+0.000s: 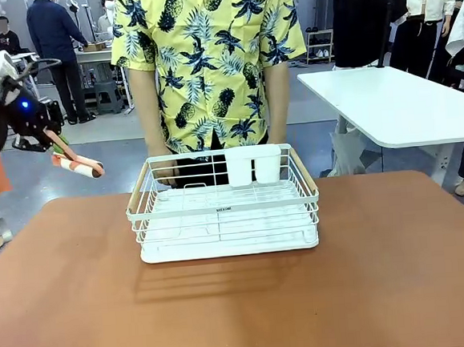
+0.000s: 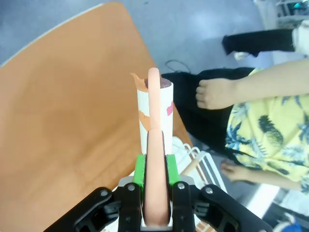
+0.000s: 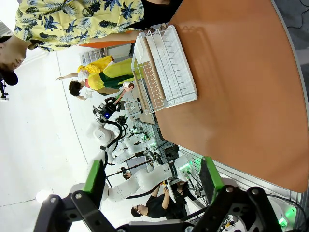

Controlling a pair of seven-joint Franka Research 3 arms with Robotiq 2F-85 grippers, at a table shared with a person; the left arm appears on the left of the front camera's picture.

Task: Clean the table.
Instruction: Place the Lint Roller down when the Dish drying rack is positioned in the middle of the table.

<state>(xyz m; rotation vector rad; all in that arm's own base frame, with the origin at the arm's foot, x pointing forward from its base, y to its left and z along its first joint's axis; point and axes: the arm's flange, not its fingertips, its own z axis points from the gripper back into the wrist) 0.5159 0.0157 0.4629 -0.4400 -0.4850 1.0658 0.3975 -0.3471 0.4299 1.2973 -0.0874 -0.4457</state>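
Two green pads of the left gripper are pressed tight on the long peach-pink plastic handle of a lint roller. At the far end of that handle sits the white paper roll with a torn orange edge. In the front view the left gripper hangs in the air off the left side, and the roll points down and to the right, above the floor just past the table's far left corner.

The right gripper has its two fingers spread wide with nothing between them.

The big brown table with a smooth flat top and round corners fills the near part of the front view. It looks hard and heavy, so it should stay still when rubbed. The roller looks light, and its paper skin looks soft and sticky, so I think a gentle push is enough. The handle is the good place to hold, as the gripper does now.

On the table stands a white wire dish rack with a white tray and wooden side grips. A person in a yellow shirt stands behind it, with one hand at the rack's far left edge.
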